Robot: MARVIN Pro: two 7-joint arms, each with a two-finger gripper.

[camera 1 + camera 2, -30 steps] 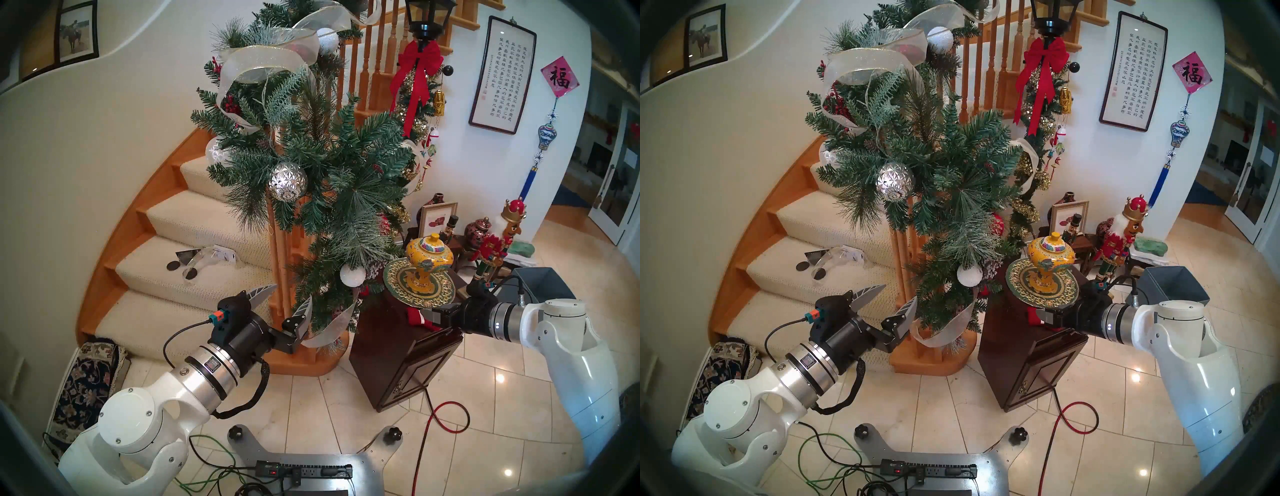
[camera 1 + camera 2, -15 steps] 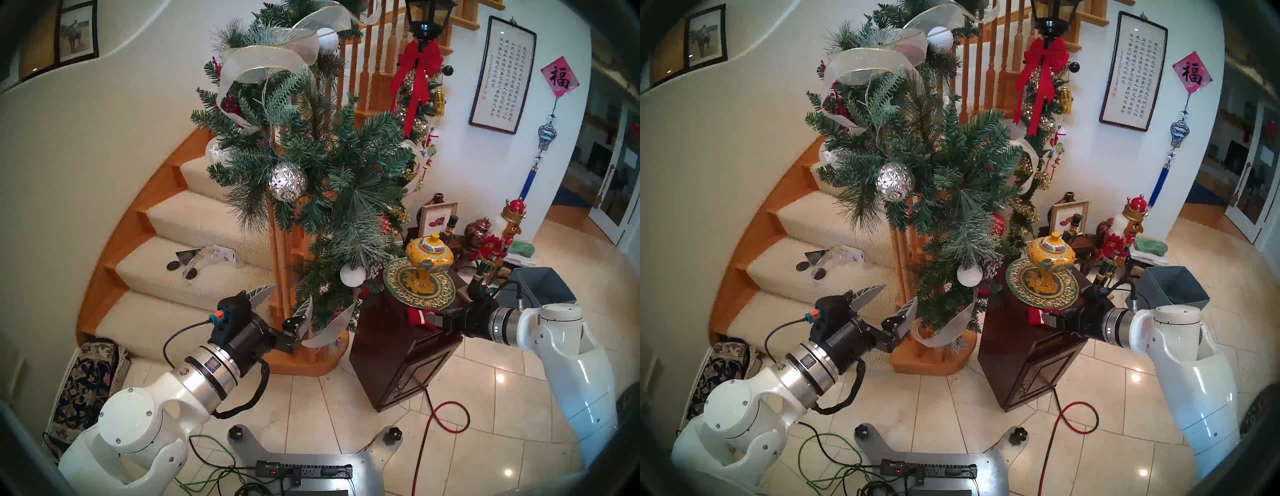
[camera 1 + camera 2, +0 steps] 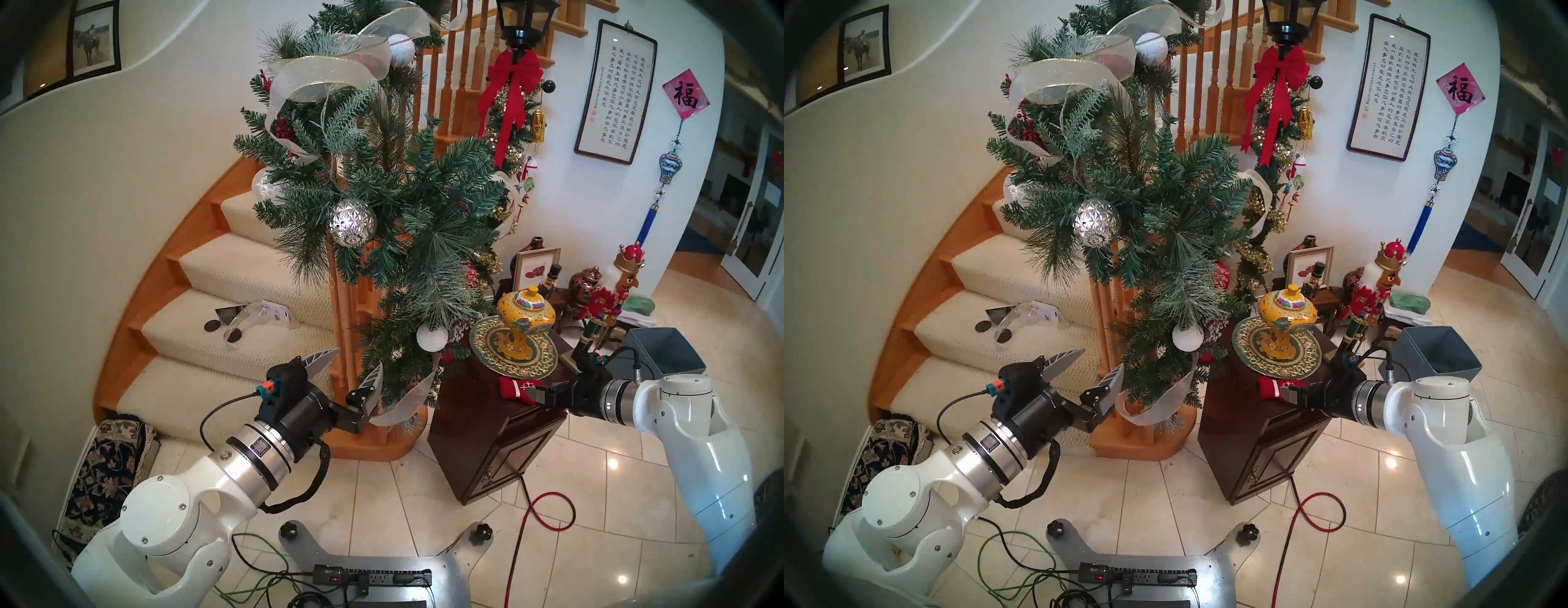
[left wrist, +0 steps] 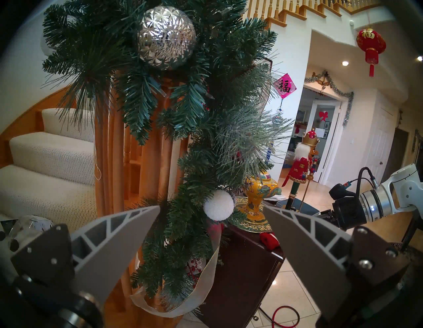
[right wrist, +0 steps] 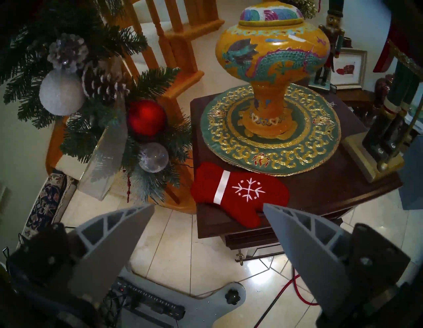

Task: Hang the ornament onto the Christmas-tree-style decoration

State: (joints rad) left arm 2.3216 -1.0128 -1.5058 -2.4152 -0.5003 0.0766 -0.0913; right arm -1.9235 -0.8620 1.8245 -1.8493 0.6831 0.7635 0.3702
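The ornament, a red mitten (image 5: 240, 192) with a white band and snowflake, lies flat on the front left corner of a dark wood cabinet (image 3: 488, 429). It also shows in the head views (image 3: 518, 388) (image 3: 1276, 387). My right gripper (image 5: 208, 206) (image 3: 542, 392) hovers open just short of it, its right fingertip over the mitten's thumb edge. The bushy green garland (image 3: 394, 220) (image 4: 187, 128) hangs down the stair post, left of the cabinet. My left gripper (image 3: 355, 364) (image 4: 210, 208) is open and empty at the garland's lower end.
A yellow dragon vase (image 5: 272, 57) stands on a green and gold plate (image 5: 320, 142) just behind the mitten. Nutcrackers (image 3: 611, 297) and a grey bin (image 3: 666, 352) are to the right. A red cable (image 3: 547, 509) lies on the tiles. Carpeted stairs (image 3: 237, 305) rise on the left.
My right forearm has swung a little to the left and its gripper has shifted, so more of the mitten and its snowflake show. The left arm has not moved.
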